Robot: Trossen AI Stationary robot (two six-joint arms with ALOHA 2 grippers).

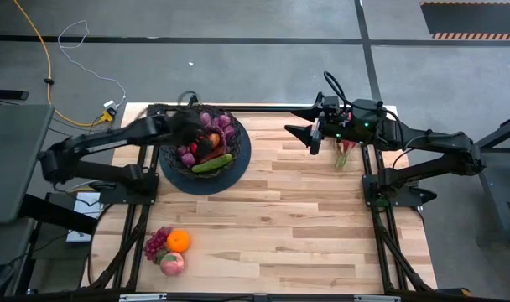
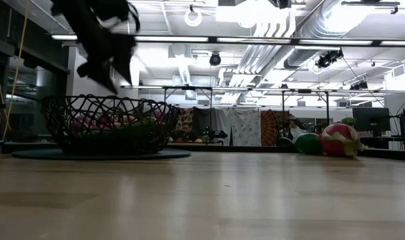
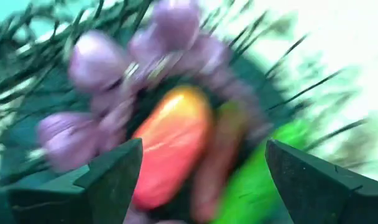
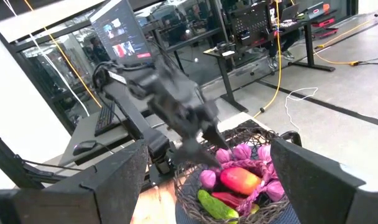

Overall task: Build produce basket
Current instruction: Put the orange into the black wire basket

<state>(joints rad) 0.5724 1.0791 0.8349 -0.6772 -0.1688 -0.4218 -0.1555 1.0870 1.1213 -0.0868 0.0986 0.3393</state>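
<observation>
- Basket (image 1: 173, 164) of black wire mesh sits on its dark round base at the far left of the counter (image 1: 288, 218), as I read the high view.
- I count several pieces inside it: a string of purple bulbs (image 1: 221, 124) along the far side, a red-orange mango (image 1: 210, 141) in the middle, and a green cucumber (image 1: 212, 164) lying along the near rim.
- My left hand (image 1: 190, 127) hangs over the basket, above the fruit; the left wrist view shows its two fingers (image 3: 114, 177) spread wide with the mango and purple bulbs between them below, and nothing gripped.
- In the low view the left hand is above the basket rim, clear of the mesh.
- My right hand (image 1: 295, 132) waits at the far right part of the counter, pointing toward the basket; the right wrist view shows its fingers (image 4: 108, 180) wide apart and holding nothing.
- Just beside the right arm, a pink dragon fruit with green-tipped scales lies on the counter; a green round item (image 2: 309, 143) sits next to it in the low view.
- Three pieces remain at the near left of the counter, touching one another: a grape bunch (image 1: 158, 242), an orange (image 1: 179, 241) and a pink peach (image 1: 172, 264).
</observation>
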